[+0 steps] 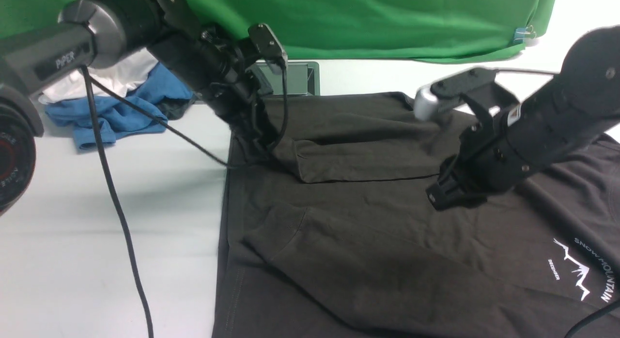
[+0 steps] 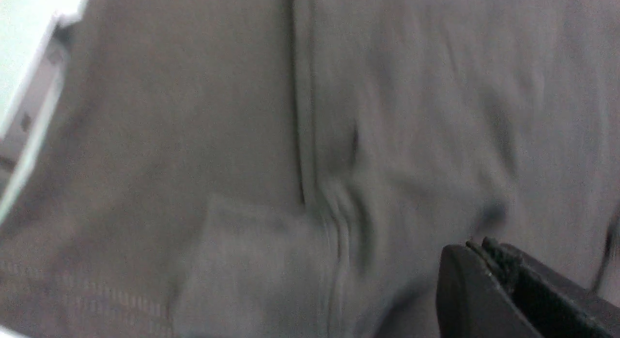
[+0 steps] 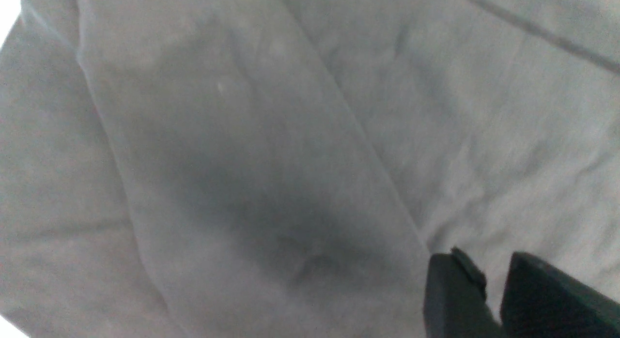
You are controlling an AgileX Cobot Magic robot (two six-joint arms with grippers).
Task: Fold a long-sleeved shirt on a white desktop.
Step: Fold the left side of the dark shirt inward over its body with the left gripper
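Observation:
The long-sleeved shirt (image 1: 363,241) lies spread over the white desktop (image 1: 97,207), dark charcoal, with its white mountain logo (image 1: 581,270) at the right. One sleeve (image 1: 329,159) is folded across the body. My left gripper (image 1: 254,146) is above the shirt, a little in from its left edge. In the left wrist view its jaws (image 2: 479,243) are pressed together above the fabric (image 2: 193,134). My right gripper (image 1: 438,197) hovers low over the middle of the shirt. The right wrist view shows a narrow gap between its fingertips (image 3: 489,260), with only cloth (image 3: 242,159) behind.
A blue garment (image 1: 116,110) and a white cloth (image 1: 111,76) are heaped at the far left. A green backdrop (image 1: 363,23) hangs along the back, with a silver-rimmed panel (image 1: 302,79) in front of it. My left arm's black cable (image 1: 116,202) trails over the bare table.

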